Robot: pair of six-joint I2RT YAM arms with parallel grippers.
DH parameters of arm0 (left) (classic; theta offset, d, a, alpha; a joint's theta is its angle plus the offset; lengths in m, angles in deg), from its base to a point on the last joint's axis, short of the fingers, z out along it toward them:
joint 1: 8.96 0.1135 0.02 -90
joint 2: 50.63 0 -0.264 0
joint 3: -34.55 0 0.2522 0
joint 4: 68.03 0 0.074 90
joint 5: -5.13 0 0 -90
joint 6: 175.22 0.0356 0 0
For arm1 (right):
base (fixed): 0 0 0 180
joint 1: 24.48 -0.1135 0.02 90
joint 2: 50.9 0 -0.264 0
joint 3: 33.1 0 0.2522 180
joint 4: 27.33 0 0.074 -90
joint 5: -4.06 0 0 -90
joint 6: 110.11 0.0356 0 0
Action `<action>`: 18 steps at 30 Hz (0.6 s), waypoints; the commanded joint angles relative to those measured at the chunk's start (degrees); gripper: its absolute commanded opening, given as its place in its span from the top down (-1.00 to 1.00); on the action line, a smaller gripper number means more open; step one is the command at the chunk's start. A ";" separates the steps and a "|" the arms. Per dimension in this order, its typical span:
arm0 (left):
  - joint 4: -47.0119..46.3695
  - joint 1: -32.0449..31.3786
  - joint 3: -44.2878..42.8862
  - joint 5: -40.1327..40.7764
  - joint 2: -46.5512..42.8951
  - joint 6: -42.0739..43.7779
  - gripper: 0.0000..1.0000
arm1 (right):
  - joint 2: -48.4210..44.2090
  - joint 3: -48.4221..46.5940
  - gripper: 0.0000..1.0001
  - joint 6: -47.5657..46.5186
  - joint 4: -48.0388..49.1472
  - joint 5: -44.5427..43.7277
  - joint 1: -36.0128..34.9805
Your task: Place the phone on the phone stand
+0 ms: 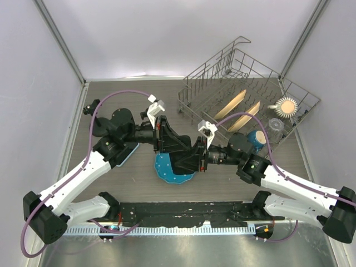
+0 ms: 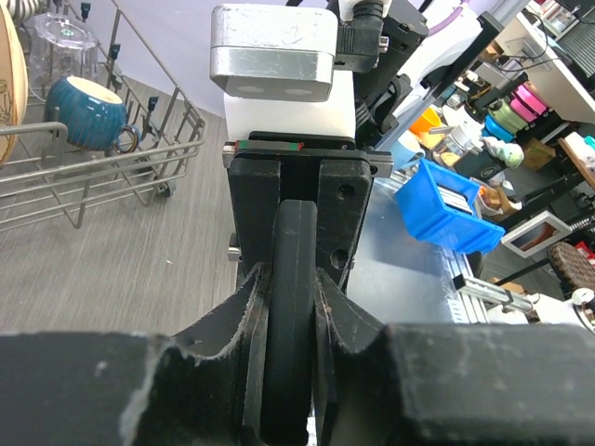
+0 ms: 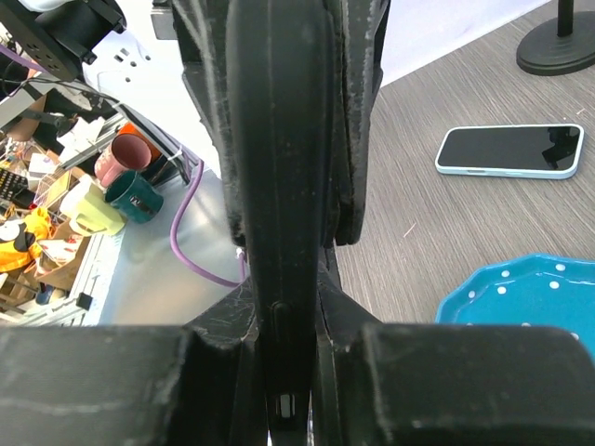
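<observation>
Progress looks slight, judging from how things lie. Both pincers meet nose to nose above the blue plate (image 1: 167, 173), and each is closed on the same dark slab (image 3: 279, 139), which both wrist views show edge-on. The left pincer (image 2: 290, 279) has its fingers pressed against the slab's two faces, with only the slab's thickness between them. The right pincer (image 3: 284, 288) clamps the opposite end just as narrowly. What the slab is I cannot tell: it may be a phone in a dark case, but no screen or face shows.

The one thing plainly readable as a phone (image 3: 509, 150) has a pale blue case. It lies flat and screen-up on the counter (image 3: 418, 242), off to the side of the right pincer and beyond its fingertips, well apart from both pincers. The phone stand (image 3: 558, 46), a black round base with a post, sits farther out past that phone and apart from it. Its upper part runs out of view.

That phone is therefore not on the stand. What appears left is nearly everything: free a pincer, take hold of the phone, carry it over and seat it on the stand.
</observation>
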 commanded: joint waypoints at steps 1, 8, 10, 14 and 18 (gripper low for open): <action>-0.47 -0.81 -2.32 -3.35 -2.13 0.63 0.71 | 0.01 -3.42 0.99 0.19 2.70 -1.47 0.29; 6.63 -0.89 -3.19 7.78 -5.81 7.20 1.00 | 0.27 -4.82 0.48 -0.86 -3.87 -7.08 0.29; 11.64 -0.89 -3.90 13.76 -8.19 10.89 1.00 | 0.19 -5.26 -0.03 -1.04 -5.99 -10.86 0.29; 17.19 -0.89 -4.07 36.31 -12.67 15.29 1.00 | -0.52 -5.79 -0.36 -0.42 -10.65 -17.98 0.29; 20.00 -0.81 -4.08 54.41 -17.06 16.80 0.99 | -0.26 -6.93 -0.41 2.12 -15.05 -29.83 0.29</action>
